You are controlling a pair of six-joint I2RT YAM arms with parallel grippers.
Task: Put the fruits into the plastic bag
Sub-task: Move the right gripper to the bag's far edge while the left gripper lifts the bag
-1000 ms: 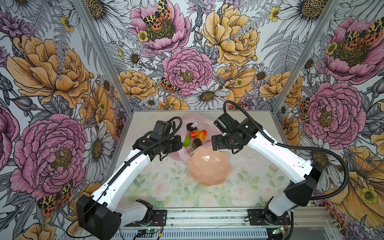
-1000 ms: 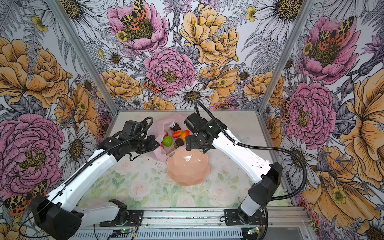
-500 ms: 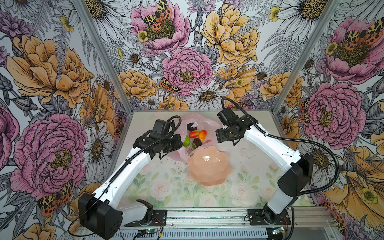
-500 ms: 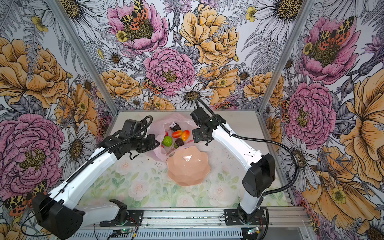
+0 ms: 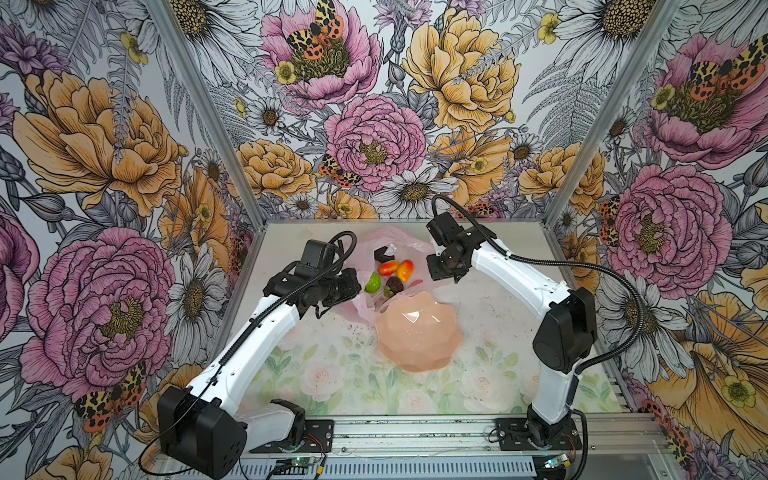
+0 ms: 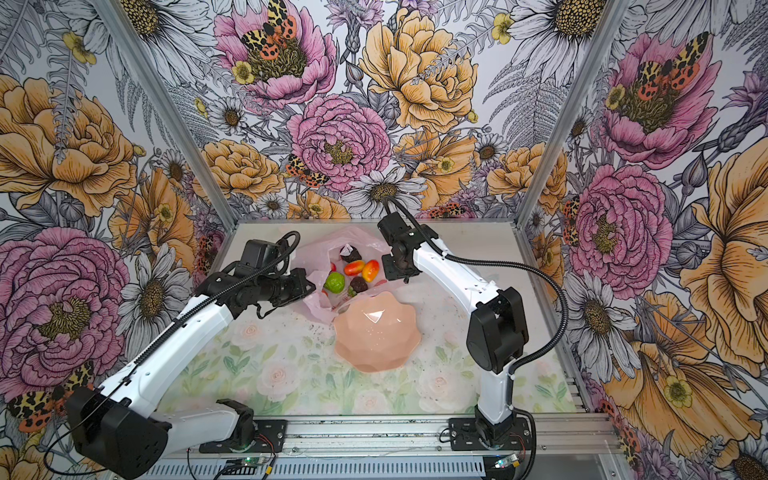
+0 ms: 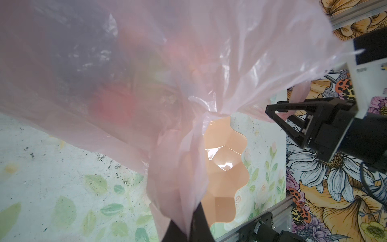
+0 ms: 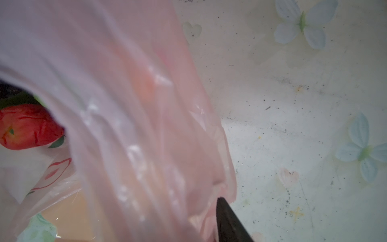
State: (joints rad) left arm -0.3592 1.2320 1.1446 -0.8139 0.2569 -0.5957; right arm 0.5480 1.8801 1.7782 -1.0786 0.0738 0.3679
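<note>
The plastic bag point(image 5: 405, 243) point(image 6: 320, 253) lies at the back of the table with its mouth held open. Inside it lie two orange-red mangoes point(image 5: 397, 269) point(image 6: 362, 269), a bumpy green fruit point(image 5: 372, 282) point(image 6: 334, 281) and a dark fruit point(image 5: 395, 284). A red apple point(image 8: 27, 127) shows in the right wrist view. My left gripper point(image 5: 356, 286) point(image 7: 188, 228) is shut on the bag's left rim. My right gripper point(image 5: 444, 277) point(image 6: 398, 276) is at the right rim. Film covers its jaws and only one finger point(image 8: 228, 222) shows.
A rigid peach-pink faceted bowl point(image 5: 417, 332) point(image 6: 376, 332) point(image 7: 224, 163) with nothing in it stands just in front of the bag, touching its front edge. Flowered walls close the table on three sides, and the arm bases stand on the front rail point(image 5: 415, 432).
My right gripper has shifted a little toward the back, onto the bag's right rim, and its arm has folded in closer. The left arm, the bag and the fruits have stayed put.
</note>
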